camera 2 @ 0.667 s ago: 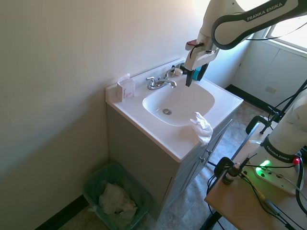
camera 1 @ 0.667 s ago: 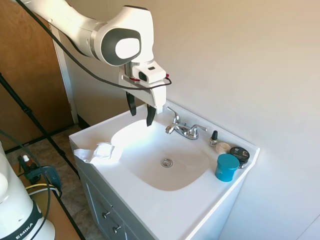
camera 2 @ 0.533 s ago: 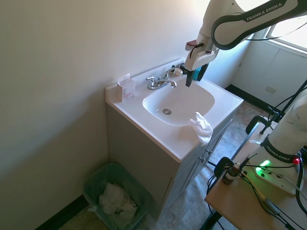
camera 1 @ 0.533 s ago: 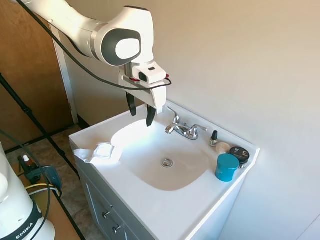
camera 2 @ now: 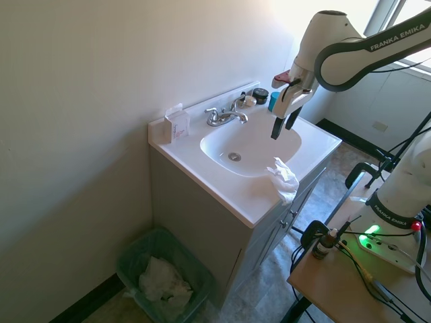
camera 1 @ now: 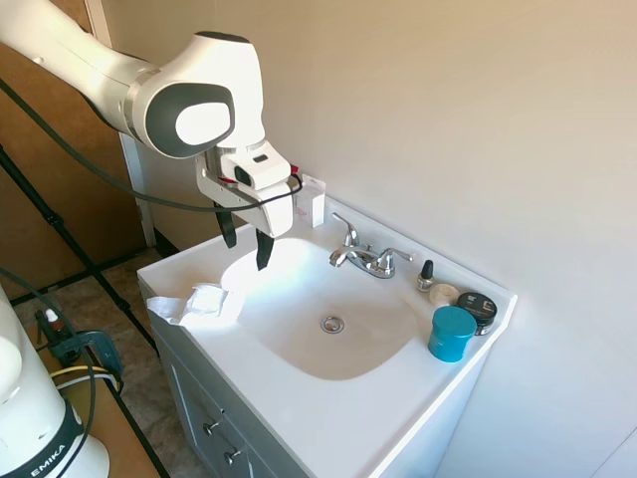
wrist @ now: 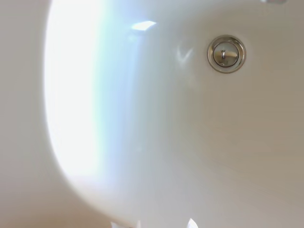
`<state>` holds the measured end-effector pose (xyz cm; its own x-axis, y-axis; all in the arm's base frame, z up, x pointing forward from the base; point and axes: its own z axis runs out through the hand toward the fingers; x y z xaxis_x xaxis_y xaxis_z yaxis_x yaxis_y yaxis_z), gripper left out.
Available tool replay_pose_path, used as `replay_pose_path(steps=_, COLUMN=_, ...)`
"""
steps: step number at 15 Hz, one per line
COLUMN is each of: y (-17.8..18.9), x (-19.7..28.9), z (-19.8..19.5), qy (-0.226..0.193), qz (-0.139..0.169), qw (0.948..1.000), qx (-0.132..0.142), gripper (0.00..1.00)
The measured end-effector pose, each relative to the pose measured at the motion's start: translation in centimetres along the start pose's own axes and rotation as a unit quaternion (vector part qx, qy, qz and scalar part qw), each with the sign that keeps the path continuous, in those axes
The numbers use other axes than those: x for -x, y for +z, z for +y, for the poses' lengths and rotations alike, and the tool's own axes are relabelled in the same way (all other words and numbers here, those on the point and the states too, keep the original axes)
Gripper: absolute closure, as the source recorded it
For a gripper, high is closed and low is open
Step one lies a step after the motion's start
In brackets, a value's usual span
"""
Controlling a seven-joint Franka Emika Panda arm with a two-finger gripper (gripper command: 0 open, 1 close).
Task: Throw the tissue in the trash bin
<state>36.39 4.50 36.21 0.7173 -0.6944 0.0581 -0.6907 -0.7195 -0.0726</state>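
tissue (camera 1: 204, 302) on sink (camera 1: 398, 398) rim, bin (camera 2: 161, 277) below.

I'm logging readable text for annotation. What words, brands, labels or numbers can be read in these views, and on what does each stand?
"FRANKA EMIKA" on the white arm's upper link, second exterior view.
"EMIKA" on the black band of the white base, first exterior view.
"FRANKA EMIKA" on the band of the white base, second exterior view.
Pink print on the small white box: too small to read.
Dark jar's lid: blurred, unreadable.
Wrist view: no text.
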Motion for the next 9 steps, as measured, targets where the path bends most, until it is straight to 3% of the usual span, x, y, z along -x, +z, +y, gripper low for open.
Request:
replay_pose_path(steps=4, y=-0.1, x=2.4, z=-2.0, qy=-0.014, qz=0.006, qw=0.9999, qx=0.005, gripper=0.0)
replay_pose_path(steps=9, y=2.9, x=4.8, z=-3.0, qy=-0.014, qz=-0.016, qw=0.9985, qx=0.05, gripper=0.0)
